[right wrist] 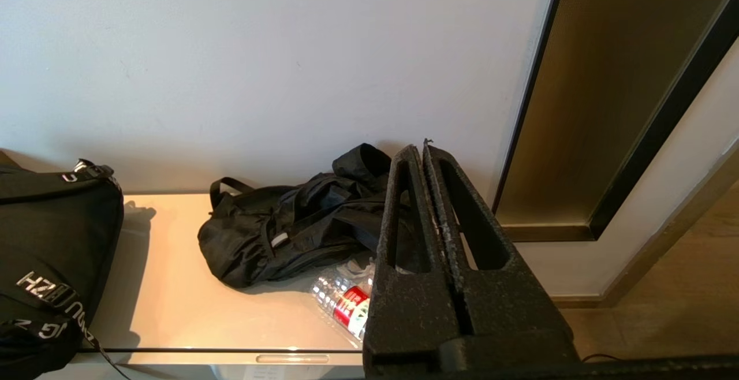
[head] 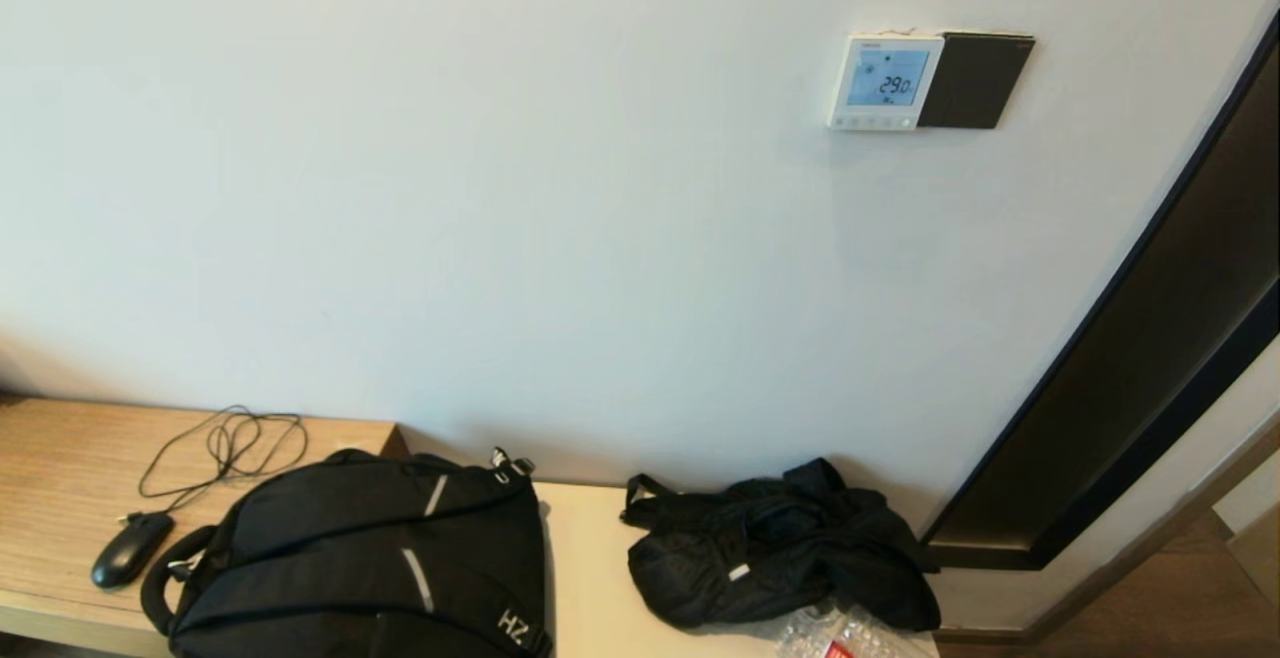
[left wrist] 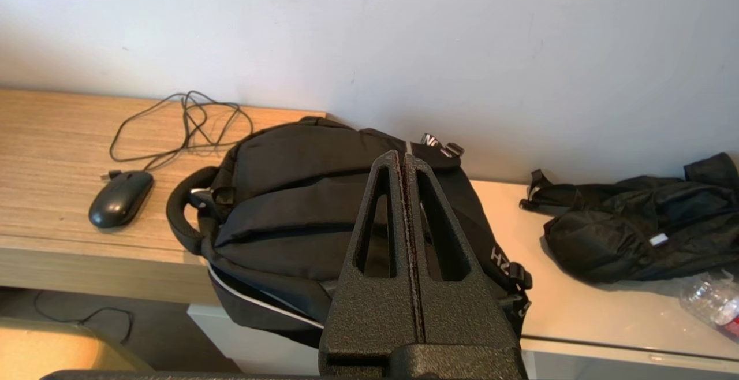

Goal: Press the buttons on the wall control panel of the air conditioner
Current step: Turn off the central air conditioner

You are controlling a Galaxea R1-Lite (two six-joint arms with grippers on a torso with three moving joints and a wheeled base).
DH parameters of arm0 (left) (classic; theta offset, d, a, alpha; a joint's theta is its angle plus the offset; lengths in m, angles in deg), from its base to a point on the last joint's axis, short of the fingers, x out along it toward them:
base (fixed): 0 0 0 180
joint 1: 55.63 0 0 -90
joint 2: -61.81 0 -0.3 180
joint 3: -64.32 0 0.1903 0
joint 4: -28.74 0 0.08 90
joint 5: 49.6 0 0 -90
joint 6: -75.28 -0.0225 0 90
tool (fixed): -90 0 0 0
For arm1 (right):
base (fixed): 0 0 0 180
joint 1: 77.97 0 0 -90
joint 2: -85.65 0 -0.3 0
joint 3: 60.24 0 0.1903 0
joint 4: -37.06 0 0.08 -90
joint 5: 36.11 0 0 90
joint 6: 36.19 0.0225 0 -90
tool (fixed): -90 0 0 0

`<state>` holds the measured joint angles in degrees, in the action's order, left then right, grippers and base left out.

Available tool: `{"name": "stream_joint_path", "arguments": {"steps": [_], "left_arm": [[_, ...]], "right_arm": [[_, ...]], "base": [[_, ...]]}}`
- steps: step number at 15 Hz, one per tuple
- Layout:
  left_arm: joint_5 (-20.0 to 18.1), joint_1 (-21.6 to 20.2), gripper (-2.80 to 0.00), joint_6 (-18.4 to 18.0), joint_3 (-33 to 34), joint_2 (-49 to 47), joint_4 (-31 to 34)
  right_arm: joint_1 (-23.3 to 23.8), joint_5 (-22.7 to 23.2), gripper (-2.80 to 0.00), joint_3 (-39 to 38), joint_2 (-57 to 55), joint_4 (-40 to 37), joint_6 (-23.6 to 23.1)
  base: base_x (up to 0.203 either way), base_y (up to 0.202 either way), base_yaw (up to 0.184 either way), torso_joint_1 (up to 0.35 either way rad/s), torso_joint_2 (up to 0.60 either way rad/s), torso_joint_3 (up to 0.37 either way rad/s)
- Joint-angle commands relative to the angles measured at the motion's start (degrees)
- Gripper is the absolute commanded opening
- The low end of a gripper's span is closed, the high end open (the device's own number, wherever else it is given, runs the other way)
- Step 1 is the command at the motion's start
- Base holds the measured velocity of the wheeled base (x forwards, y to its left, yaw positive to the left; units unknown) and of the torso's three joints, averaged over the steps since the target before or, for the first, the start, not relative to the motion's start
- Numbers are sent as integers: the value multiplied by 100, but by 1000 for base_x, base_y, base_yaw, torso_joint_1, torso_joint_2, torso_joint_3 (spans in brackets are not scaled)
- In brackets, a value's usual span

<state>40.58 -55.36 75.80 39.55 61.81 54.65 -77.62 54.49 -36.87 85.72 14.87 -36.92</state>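
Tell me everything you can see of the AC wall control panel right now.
The air conditioner's wall control panel is a small square unit of white plastic, mounted flat high on the white wall. Its large screen is lit pale blue and reads 29.0. The buttons, tiny white keys, run along its lower edge. Its right side abuts a plain dark square panel. No hand touches it.

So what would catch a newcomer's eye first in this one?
The lit pale-blue screen of the air conditioner's wall control panel, high on the bare white wall with a dark square panel touching its right side. Below, a black backpack and a crumpled black bag lie on the bench. The left gripper and right gripper sit low, far from the panel, jaws shut.
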Motion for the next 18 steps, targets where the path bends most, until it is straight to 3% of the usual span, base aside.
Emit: {"name": "stream_joint_path", "arguments": {"steps": [1, 4, 9, 14, 18], "left_arm": [[1, 0, -280, 0, 0, 9, 1], [-1, 0, -280, 0, 0, 9, 1], [-1, 0, -280, 8, 0, 9, 1], [8, 0, -280, 0, 0, 9, 1], [-1, 0, -280, 0, 0, 9, 1]], "right_arm": [[8, -1, -280, 18, 28, -13, -16], [1, -11, -280, 373, 28, -161, -45], [-1, 159, -280, 2507, -100, -1802, -140], [77, 212, -280, 3374, -1166, -1716, -385], [383, 562, -280, 4115, -2073, -1405, -404]], "base": [[0, 0, 0, 0, 0, 0], [0, 0, 0, 0, 0, 0], [0, 0, 0, 0, 0, 0], [0, 0, 0, 0, 0, 0], [0, 0, 0, 0, 0, 0]]}}
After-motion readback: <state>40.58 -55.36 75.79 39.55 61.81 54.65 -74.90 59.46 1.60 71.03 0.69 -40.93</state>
